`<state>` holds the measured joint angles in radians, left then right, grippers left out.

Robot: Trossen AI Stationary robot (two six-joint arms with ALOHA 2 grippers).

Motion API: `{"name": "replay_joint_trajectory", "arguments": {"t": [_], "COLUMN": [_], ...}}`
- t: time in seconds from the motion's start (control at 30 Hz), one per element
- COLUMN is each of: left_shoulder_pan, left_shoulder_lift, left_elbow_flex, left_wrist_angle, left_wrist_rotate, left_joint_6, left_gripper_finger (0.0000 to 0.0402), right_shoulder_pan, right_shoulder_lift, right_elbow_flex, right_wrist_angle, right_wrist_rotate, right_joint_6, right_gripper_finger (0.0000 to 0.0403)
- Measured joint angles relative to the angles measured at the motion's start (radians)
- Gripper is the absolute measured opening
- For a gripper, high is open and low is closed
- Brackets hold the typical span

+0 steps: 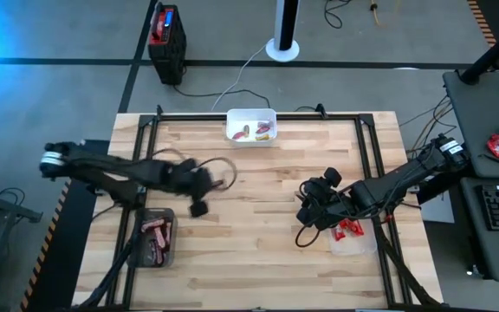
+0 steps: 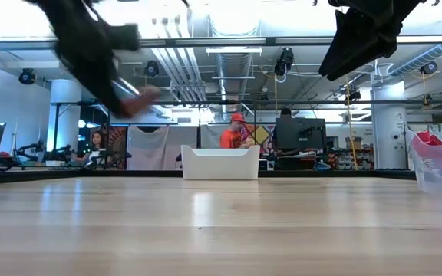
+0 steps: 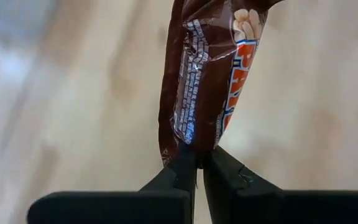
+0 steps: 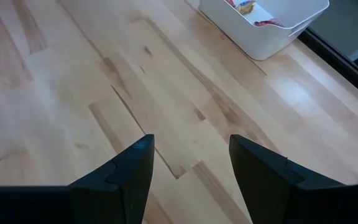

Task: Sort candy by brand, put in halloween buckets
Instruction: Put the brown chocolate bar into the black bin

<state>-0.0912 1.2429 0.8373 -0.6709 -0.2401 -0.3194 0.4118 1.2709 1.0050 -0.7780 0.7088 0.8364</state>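
Brown candy [image 3: 207, 74] hangs clamped in the left gripper [image 3: 197, 163] at frame centre-left; right gripper [image 4: 190, 163] gapes, centre-right.

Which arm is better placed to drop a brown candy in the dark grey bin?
The left: its gripper is shut on a brown candy near the dark grey bin. The right gripper is open, empty.

The brown candy [image 3: 207, 74] is cut off at the left wrist view's upper edge, its brand lettering only partly readable, and the left arm [image 2: 90, 54] smears into blur in the low view.
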Motion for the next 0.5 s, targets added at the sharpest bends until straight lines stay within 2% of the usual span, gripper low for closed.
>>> {"name": "replay_joint_trajectory", "arguments": {"t": [0.13,0.23,0.3,0.37,0.5], "left_shoulder_pan": [-0.258,-0.471,-0.599,-0.702,-0.807], "left_shoulder_lift": [-0.081,-0.104,-0.110,-0.109,-0.085], "left_elbow_flex": [0.156,0.245,0.257,0.245,0.192], "left_wrist_angle": [-0.400,-0.628,-0.702,-0.708,-0.718], "left_wrist_rotate": [-0.005,-0.003,-0.003,0.002,0.084], "left_joint_6": [-0.361,-0.634,-0.766,-0.882,-1.077], "left_gripper_finger": [0.0000,0.0000,0.0000,0.0000,0.0001], "right_shoulder_pan": [0.000,0.000,0.000,0.000,0.000], "right_shoulder_lift": [0.000,0.000,0.000,0.000,0.000], "right_elbow_flex": [0.000,0.000,0.000,0.000,0.000], "right_wrist_angle": [0.007,0.011,0.015,0.028,0.064], "right_wrist_rotate": [0.000,0.000,0.000,0.000,0.001], "right_joint_6": [0.000,0.001,0.008,0.008,-0.010], "right_gripper_finger": [0.0203,0.0203,0.0203,0.0203,0.0203]}}
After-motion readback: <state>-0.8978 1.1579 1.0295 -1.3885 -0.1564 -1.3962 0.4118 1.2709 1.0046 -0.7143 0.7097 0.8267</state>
